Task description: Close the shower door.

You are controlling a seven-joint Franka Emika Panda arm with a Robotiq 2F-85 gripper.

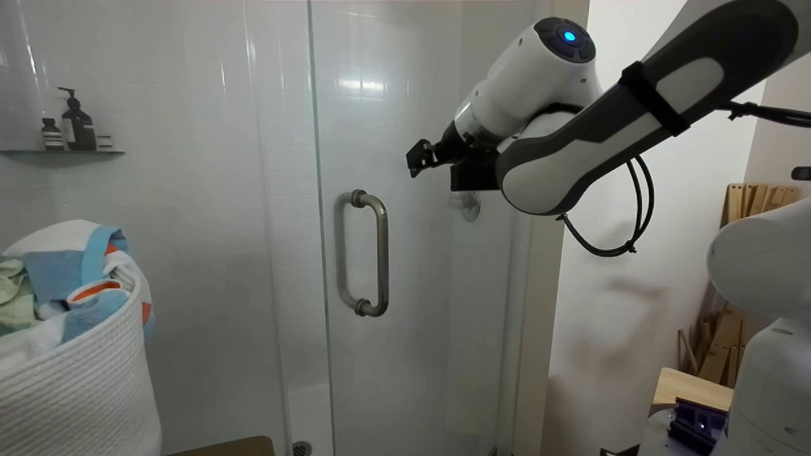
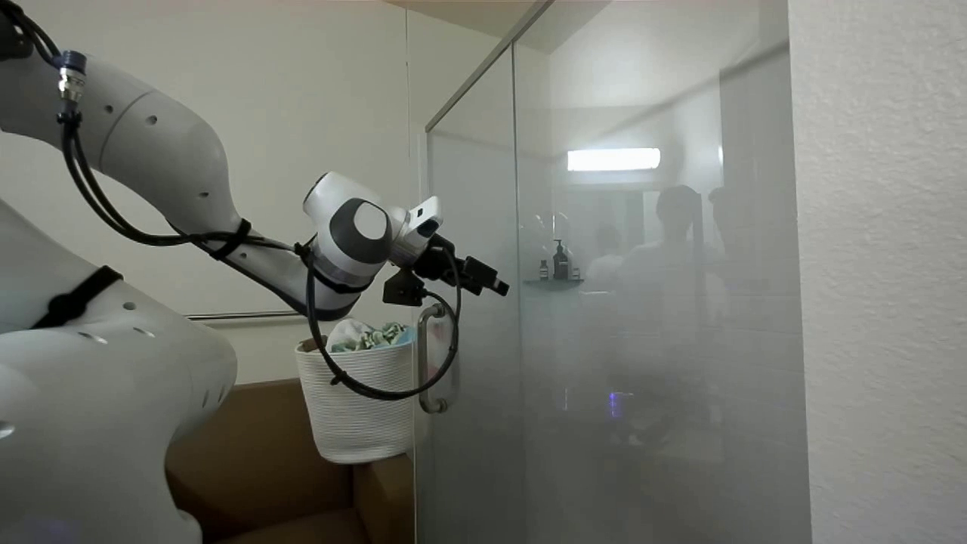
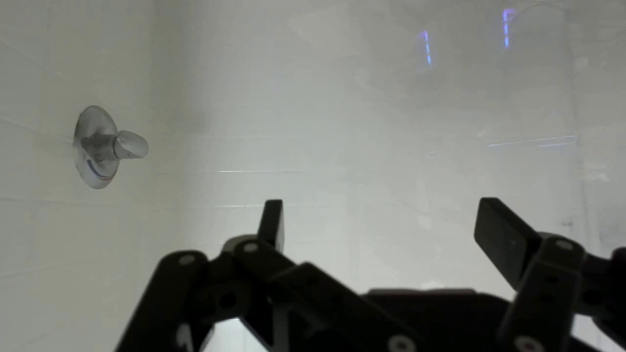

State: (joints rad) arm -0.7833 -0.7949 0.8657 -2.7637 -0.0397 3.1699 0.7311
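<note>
The shower door is a tall clear glass panel, in both exterior views [image 1: 418, 380] [image 2: 480, 453]. Its metal D-shaped handle stands upright near its free edge, in both exterior views [image 1: 383, 253] [image 2: 421, 363]. I cannot tell whether the door is fully shut. My gripper shows in both exterior views [image 1: 416, 158] [image 2: 495, 278], higher than the handle and towards the hinge side, in front of the glass. The distance to the glass is unclear. In the wrist view my gripper [image 3: 379, 210] is open with nothing between its fingers. The handle is out of the wrist view.
A white laundry basket [image 1: 82, 380] with clothes stands at the handle side, on a brown couch [image 2: 249, 446]. A plain glass panel [image 2: 665, 468] adjoins the door. A shower valve [image 3: 98, 146] and a bottle shelf [image 1: 63, 152] are behind the glass. A white wall [image 1: 608, 329] bounds the hinge side.
</note>
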